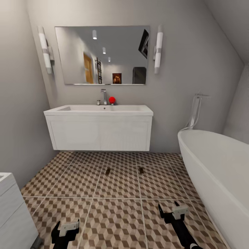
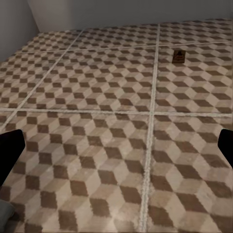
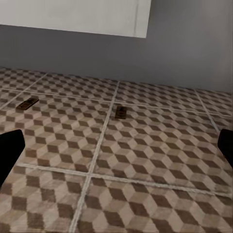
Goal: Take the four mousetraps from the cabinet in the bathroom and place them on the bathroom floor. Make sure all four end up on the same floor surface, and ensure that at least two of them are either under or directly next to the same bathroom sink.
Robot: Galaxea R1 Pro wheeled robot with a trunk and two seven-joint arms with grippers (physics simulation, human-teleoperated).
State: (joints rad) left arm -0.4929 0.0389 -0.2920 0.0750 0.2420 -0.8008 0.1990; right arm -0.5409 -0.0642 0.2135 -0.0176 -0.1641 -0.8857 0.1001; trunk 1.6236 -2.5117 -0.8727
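Observation:
Two mousetraps lie flat on the cube-patterned bathroom floor [image 1: 117,186] just in front of the sink [image 1: 98,110]: one mousetrap [image 1: 108,171] on the left, another mousetrap [image 1: 141,170] on the right. The right wrist view shows both, the left mousetrap [image 3: 120,112] and the right mousetrap [image 3: 27,103], below the white vanity [image 3: 73,14]. In the left wrist view a single mousetrap [image 2: 179,56] lies far ahead. My left gripper [image 1: 65,231] and right gripper [image 1: 172,211] hang low near the front, both open and empty. The cabinet is in view.
A white oval bathtub [image 1: 218,166] fills the right side. A small white drawer unit [image 1: 12,211] stands at the near left. Mirror [image 1: 103,55] and wall lamps hang above the sink; a red object [image 1: 112,100] sits by the faucet. Grey walls close in on the left and back.

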